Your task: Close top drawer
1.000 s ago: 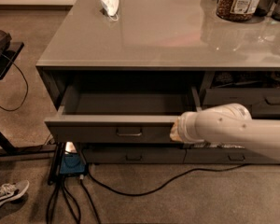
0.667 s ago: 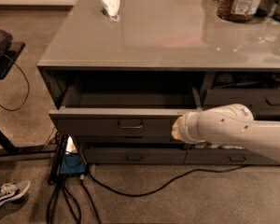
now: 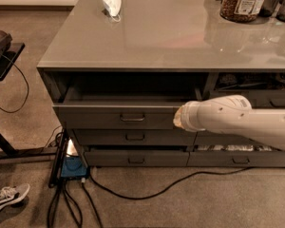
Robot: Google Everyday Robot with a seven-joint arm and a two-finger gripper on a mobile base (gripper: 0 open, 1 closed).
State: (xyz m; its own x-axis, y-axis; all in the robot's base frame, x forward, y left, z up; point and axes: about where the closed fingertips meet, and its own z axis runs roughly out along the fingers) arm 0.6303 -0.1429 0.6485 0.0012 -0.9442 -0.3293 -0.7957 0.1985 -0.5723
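Note:
The top drawer (image 3: 114, 114) is a wide dark-grey drawer under the grey counter, with a tall flat front and a small central pull handle (image 3: 132, 118). It stands partly open, with only a narrow strip of its dark interior showing. My white arm reaches in from the right, and its end, the gripper (image 3: 179, 117), sits against the right part of the drawer front. The fingers are hidden behind the arm's end.
Shallower grey drawers (image 3: 133, 137) lie below, and a similarly wide column (image 3: 256, 99) stands at the right. The counter (image 3: 171, 27) holds a white crumpled object (image 3: 111, 3) and a jar (image 3: 242, 1). Cables and a blue box (image 3: 73, 167) lie on the floor, a shoe (image 3: 7, 197) at lower left.
The top drawer has slid inward toward the cabinet, so less of its interior shows. My arm's end has moved forward with the drawer front.

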